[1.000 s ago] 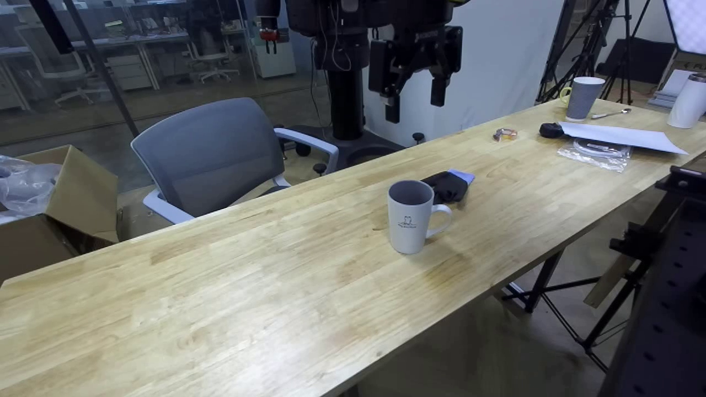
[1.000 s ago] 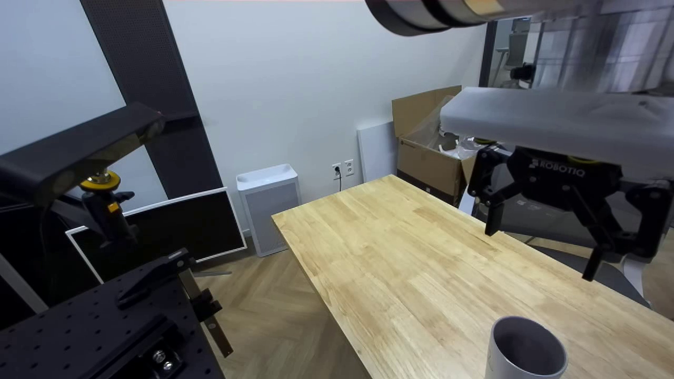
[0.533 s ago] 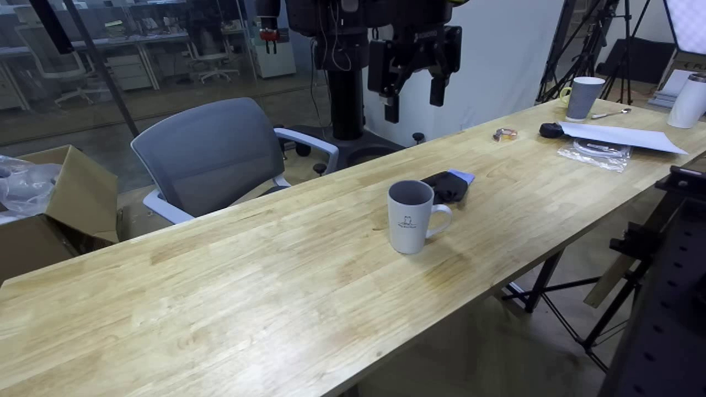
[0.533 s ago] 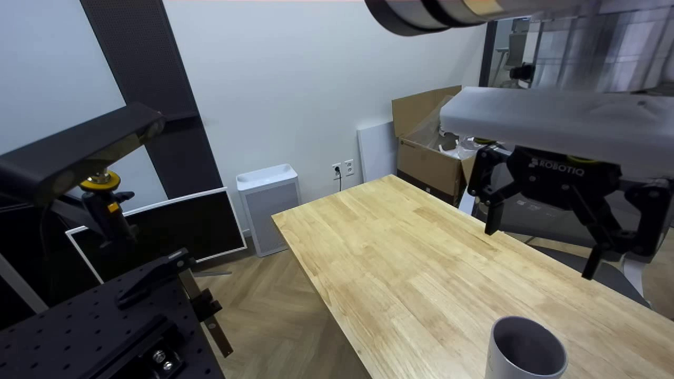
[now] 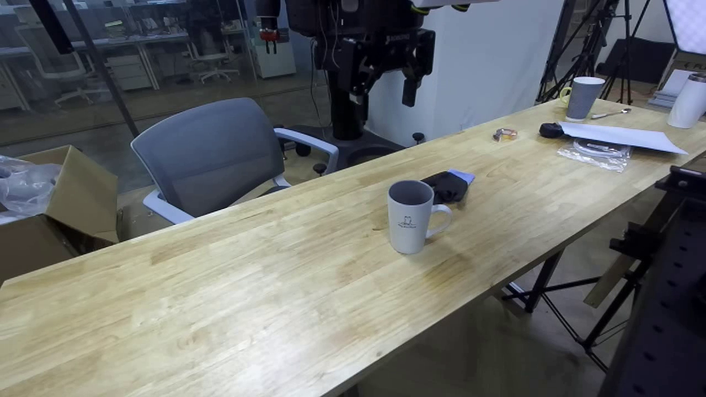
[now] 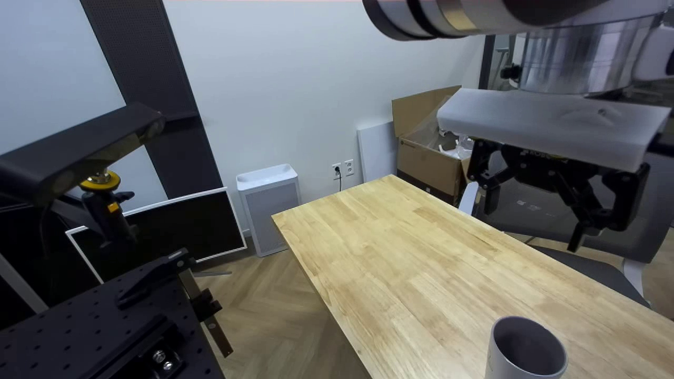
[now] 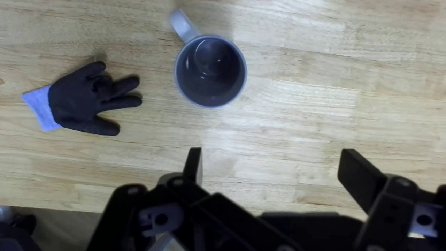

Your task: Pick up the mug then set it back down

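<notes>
A white mug with a grey inside [image 5: 407, 229] stands upright on the wooden table [image 5: 231, 292], its handle toward a dark glove. Its upper part shows at the bottom of an exterior view [image 6: 526, 350]. In the wrist view the mug [image 7: 210, 71] is seen from above at the upper middle, handle to the upper left. My black gripper [image 5: 385, 106] is open and empty, raised well above and apart from the mug. It also shows open at the right of an exterior view [image 6: 533, 226]. In the wrist view the gripper [image 7: 272, 164] has its fingers wide apart below the mug in the picture.
A black glove with a lilac cuff [image 7: 78, 99] lies close to the mug. A grey cup [image 5: 584, 99], a spoon, a paper sheet [image 5: 620, 136], a bagged cable and a white tumbler [image 5: 688, 102] are at the table's far end. A chair [image 5: 215, 160] stands against the table edge.
In the last half second my gripper has moved left in an exterior view and away from the camera in an exterior view. It stays open. The mug has not moved.
</notes>
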`<state>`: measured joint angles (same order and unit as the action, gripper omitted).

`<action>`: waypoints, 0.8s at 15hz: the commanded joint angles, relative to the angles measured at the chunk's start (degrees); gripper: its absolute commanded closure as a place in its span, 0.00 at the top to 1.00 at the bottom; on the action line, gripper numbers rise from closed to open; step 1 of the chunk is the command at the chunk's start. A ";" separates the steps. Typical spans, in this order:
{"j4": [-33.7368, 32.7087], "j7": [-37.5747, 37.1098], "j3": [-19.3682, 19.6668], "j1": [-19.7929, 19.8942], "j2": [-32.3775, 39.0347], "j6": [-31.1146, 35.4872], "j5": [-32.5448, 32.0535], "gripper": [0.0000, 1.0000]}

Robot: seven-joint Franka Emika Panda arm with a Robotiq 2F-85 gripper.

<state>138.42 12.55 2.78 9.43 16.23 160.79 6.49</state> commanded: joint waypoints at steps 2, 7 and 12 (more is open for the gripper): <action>-3.13 2.12 -3.68 2.13 4.76 1.45 3.64 1.00; -5.21 0.67 -3.43 2.78 10.75 2.39 2.28 1.00; -7.28 -0.38 -2.36 3.27 16.48 3.70 0.74 1.00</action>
<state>133.51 13.76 0.07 12.18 29.45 163.63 8.71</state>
